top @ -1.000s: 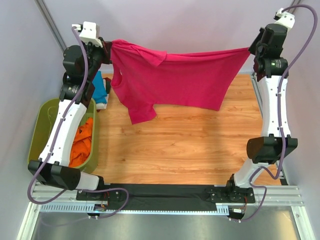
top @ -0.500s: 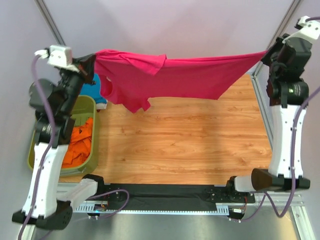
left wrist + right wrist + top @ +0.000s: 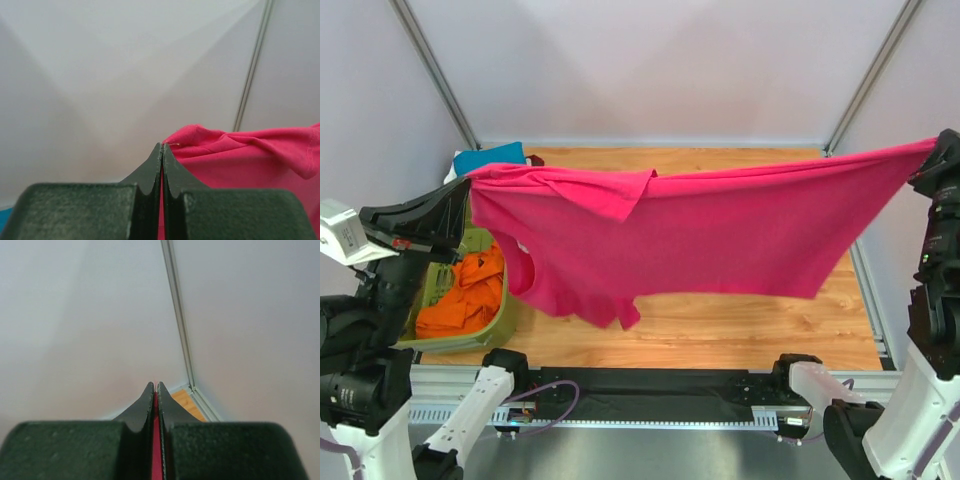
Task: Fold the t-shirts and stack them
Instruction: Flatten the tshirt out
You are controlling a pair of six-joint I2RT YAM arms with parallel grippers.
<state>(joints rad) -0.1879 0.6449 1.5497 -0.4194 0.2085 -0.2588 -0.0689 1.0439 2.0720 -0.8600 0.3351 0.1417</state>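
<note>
Magenta-pink t-shirt [image 3: 720, 230] spread in mid-air between your two hands, seen from the top external camera. You had the left hand [image 3: 463, 192] clamped on one end of the shirt's upper edge at the left of the frame. The right hand [image 3: 934, 150] was clamped on the other end at the far right edge. The upper edge ran nearly taut from hand to hand, rising slightly toward the right. The body of the shirt hung below it, over the wooden table [image 3: 750, 325]. One sleeve lay folded over near the upper middle, and another flap of cloth dangled at the lower left.

In the left wrist view, the dark fingers [image 3: 150, 170] met tip to tip, with pink cloth bunched just to the right of them. In the right wrist view, only a thin pink strip showed between the closed fingers [image 3: 142, 405].

An olive-green basket [image 3: 470, 338] sat at the lower left, with orange t-shirts [image 3: 460, 295] heaped inside. A teal-blue t-shirt [image 3: 485, 158] lay at the upper left, partly hidden by the pink cloth.
</note>
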